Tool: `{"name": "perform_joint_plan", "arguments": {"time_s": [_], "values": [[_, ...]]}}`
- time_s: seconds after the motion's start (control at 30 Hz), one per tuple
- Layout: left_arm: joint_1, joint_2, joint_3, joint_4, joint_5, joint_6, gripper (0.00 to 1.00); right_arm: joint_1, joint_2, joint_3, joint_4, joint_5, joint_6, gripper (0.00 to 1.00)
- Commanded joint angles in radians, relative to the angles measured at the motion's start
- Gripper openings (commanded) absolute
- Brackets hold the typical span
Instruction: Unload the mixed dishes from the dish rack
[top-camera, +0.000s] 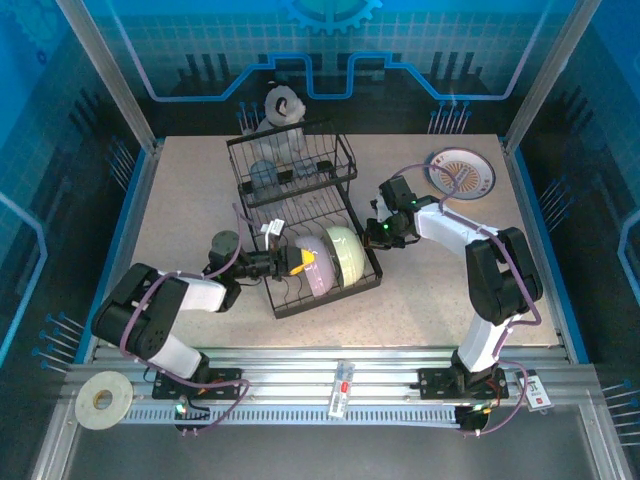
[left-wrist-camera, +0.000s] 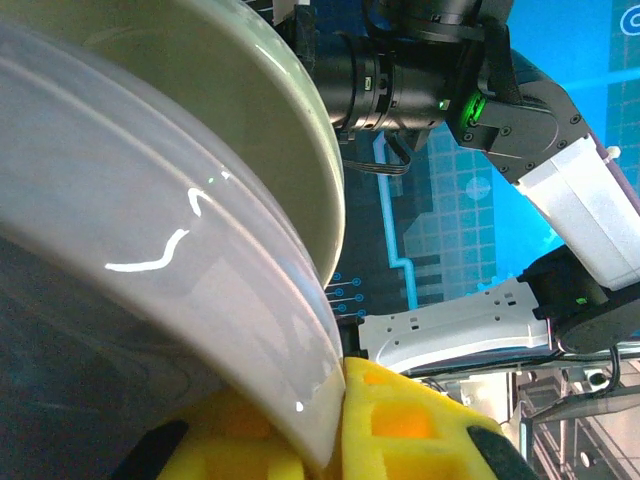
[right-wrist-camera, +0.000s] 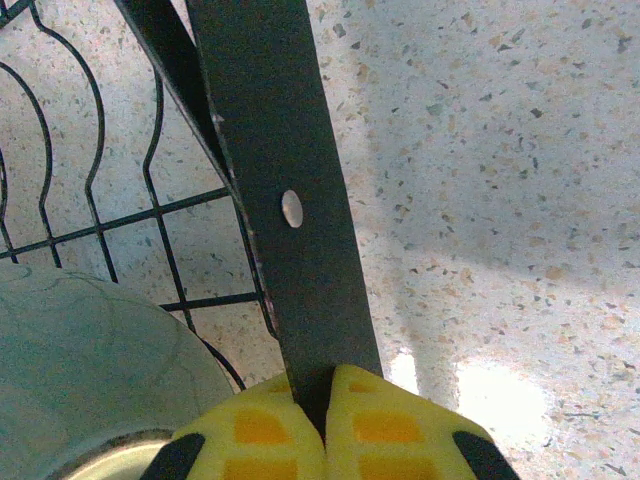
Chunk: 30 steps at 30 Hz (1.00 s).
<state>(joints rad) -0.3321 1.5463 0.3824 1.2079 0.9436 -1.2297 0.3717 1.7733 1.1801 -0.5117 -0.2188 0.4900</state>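
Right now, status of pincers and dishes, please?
Left pincer shut on lavender bowl rim. Right pincer shut on dish rack frame. Pale green bowl close beside.

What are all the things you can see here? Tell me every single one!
dish rack: one, black wire, middle of the table
lavender bowl: one, on edge in the rack's lower tray
pale green bowl: one, on edge beside the lavender bowl
plate: one, white with orange-patterned centre, flat on the table's far right
bluish dish: count unclear, raised basket
dog figurine: one, grey-and-white, behind the rack
tape roll: one, pale, near-left rail
table: one, speckled beige
left gripper: yellow pads, shut on the lavender bowl's rim
right gripper: yellow pads, shut on the rack's edge bar
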Motion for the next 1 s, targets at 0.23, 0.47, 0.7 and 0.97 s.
{"name": "perform_joint_plan", "arguments": {"time_s": [0.23, 0.47, 0.7, 0.97], "values": [[-0.048, 0.025, 0.009, 0.194, -0.056, 0.099, 0.00, -0.011, 0.047, 0.023, -0.014, -0.038, 0.084, 0.00], [-0.060, 0.016, 0.006, 0.194, -0.191, 0.045, 0.00, -0.011, 0.046, 0.019, -0.013, -0.041, 0.085, 0.00], [-0.060, 0.009, 0.041, 0.194, -0.222, -0.045, 0.00, -0.009, 0.048, 0.014, -0.002, -0.049, 0.090, 0.00], [-0.069, 0.042, 0.097, 0.194, -0.035, 0.006, 0.00, -0.008, 0.042, 0.007, 0.001, -0.055, 0.086, 0.00]]}}
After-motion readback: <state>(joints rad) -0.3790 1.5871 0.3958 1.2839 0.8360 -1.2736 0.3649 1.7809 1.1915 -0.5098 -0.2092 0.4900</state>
